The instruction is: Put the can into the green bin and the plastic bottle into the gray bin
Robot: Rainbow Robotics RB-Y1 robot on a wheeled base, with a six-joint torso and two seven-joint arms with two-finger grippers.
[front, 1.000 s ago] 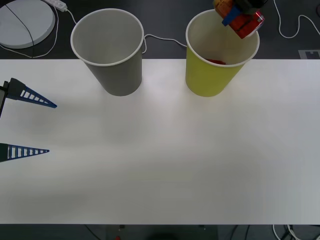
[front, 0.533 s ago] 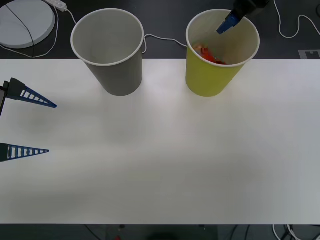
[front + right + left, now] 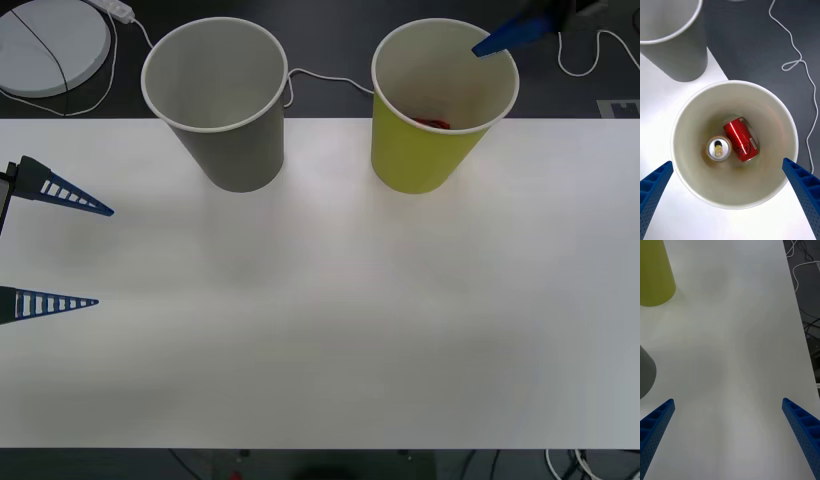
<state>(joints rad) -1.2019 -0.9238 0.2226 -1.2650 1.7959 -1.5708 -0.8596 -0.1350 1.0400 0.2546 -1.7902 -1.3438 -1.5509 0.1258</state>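
The green bin (image 3: 425,150) stands at the back right of the table, the gray bin (image 3: 235,150) at the back left. Inside the green bin (image 3: 688,123) the can (image 3: 718,148) stands upright, metal top up, beside a red can (image 3: 740,139) lying on its side. My right gripper (image 3: 727,163) hangs open above the bin's mouth, holding nothing; one of its blue fingers (image 3: 510,35) shows over the far rim. My left gripper (image 3: 104,256) waits open at the table's left edge. The plastic bottle is out of view.
The white table (image 3: 330,320) stretches wide in front of both bins. Behind it, on the dark floor, lie a round white disc (image 3: 50,40) and white cables (image 3: 585,60). The gray bin (image 3: 673,48) stands close beside the green one.
A second ago my right gripper held the can over the green bin. It has let go, the can has dropped inside, and the gripper has drawn back to the right.
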